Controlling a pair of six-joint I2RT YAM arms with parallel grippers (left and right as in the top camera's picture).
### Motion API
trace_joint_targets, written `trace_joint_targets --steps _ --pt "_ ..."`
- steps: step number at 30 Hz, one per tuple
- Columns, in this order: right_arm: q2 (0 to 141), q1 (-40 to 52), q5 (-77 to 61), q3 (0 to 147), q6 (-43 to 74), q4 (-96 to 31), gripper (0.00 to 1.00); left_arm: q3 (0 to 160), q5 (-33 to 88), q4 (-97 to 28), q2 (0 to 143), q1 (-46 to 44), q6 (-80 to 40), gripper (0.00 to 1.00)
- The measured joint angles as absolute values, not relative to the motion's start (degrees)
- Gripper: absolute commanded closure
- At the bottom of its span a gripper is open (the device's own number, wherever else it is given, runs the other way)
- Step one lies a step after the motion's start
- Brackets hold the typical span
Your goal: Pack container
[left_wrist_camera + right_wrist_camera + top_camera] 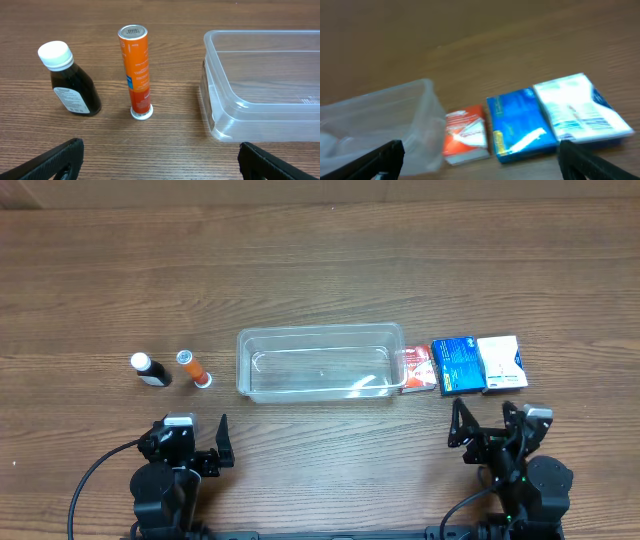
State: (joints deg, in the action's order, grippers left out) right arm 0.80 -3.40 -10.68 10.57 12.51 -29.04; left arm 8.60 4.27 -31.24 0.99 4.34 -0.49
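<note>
The clear plastic container lies empty at the table's middle; it also shows in the left wrist view and the right wrist view. Left of it stand a dark bottle with a white cap and an orange tube. Right of it lie a red-and-white box, a blue box and a white-and-blue box. My left gripper is open and empty near the front edge. My right gripper is open and empty, in front of the boxes.
The wooden table stretches bare behind the objects. The arm bases and cables sit at the front edge.
</note>
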Motion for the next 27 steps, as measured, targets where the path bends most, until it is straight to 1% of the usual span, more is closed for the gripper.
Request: trace_joint_targets --steps 2,4,6,9,10,12,13,14,16,19,22,27 --pt "0.9 -3.4 -13.8 11.8 16.4 -24.4 0.00 8.6 4.3 -31.2 1.0 4.3 -0.5 0.00" --pt "2.8 -3.4 -16.1 14.9 18.2 -24.0 0.00 8.6 4.3 -31.2 1.0 4.3 -0.5 0.00" --pt "7.7 -3.4 -16.9 19.6 18.7 -25.6 0.00 8.6 4.3 -31.2 1.0 4.3 -0.5 0.00" --pt "22.6 -3.4 -16.6 33.3 18.2 -32.6 0.00 8.6 4.2 -31.2 1.0 4.3 -0.5 0.00" --pt "28.1 -3.4 -15.4 39.2 17.0 -37.6 0.00 8.6 4.2 -31.2 0.9 4.3 -0.5 0.00" --pt "41.3 -3.4 -10.9 51.0 14.3 -46.7 0.00 8.6 4.1 -31.1 0.9 4.3 -0.5 0.00" --pt "44.4 -3.4 -9.5 54.0 13.4 -49.4 0.00 8.6 4.1 -31.2 0.8 4.3 -0.5 0.00" --pt "52.1 -3.4 -5.6 62.1 12.0 -54.3 0.00 8.6 4.1 -31.2 0.9 4.3 -0.5 0.00" --pt "60.7 -3.4 -1.5 69.3 10.5 -54.9 0.00 8.6 4.1 -31.2 0.9 4.3 -0.5 0.00" --pt "69.1 -3.4 5.9 71.3 9.0 -53.3 0.00 8.6 4.1 -31.2 0.9 4.3 -0.5 0.00" --pt "79.1 -3.4 12.8 71.3 6.4 -54.7 0.00 8.6 4.1 -31.2 0.9 4.3 -0.5 0.00" --pt "91.9 -4.5 15.3 71.3 3.8 -54.7 0.00 8.6 4.1 -31.2 0.9 4.3 -0.5 0.00"
